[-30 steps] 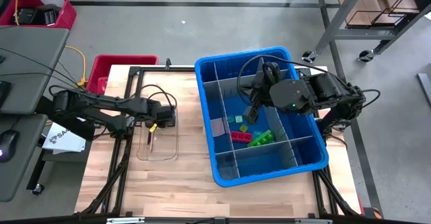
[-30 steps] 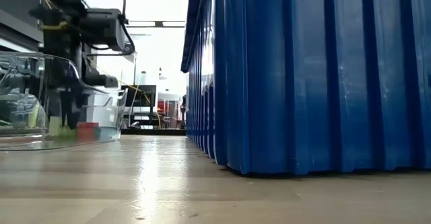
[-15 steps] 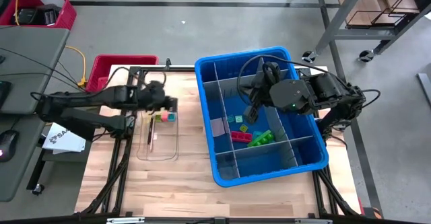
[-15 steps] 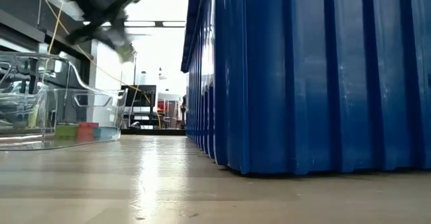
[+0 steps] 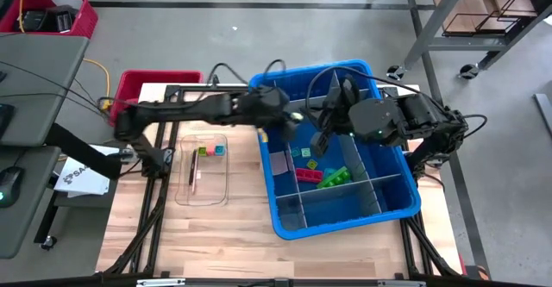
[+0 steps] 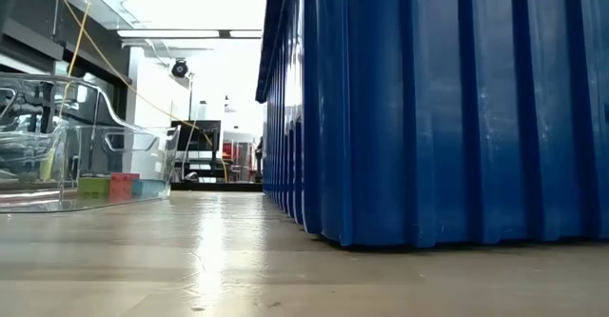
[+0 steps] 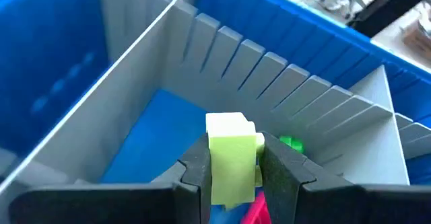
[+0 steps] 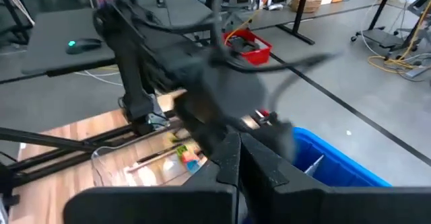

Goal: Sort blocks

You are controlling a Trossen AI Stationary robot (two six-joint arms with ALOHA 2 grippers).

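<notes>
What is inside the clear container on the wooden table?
The clear container holds three small blocks, green, red and teal, side by side at one end, and a thin dark stick. Nothing covers them; the wall's glare blurs finer detail.

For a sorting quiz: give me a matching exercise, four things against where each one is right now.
Things:
1. yellow-green block
2. clear tray
3. right gripper
4. red block

Places:
A. on the wood left of the blue bin
B. on the bin's floor, middle compartment
C. between the left gripper's fingers
D. shut, above the bin's middle

Pairs: 1-C, 2-A, 3-D, 4-B
</notes>
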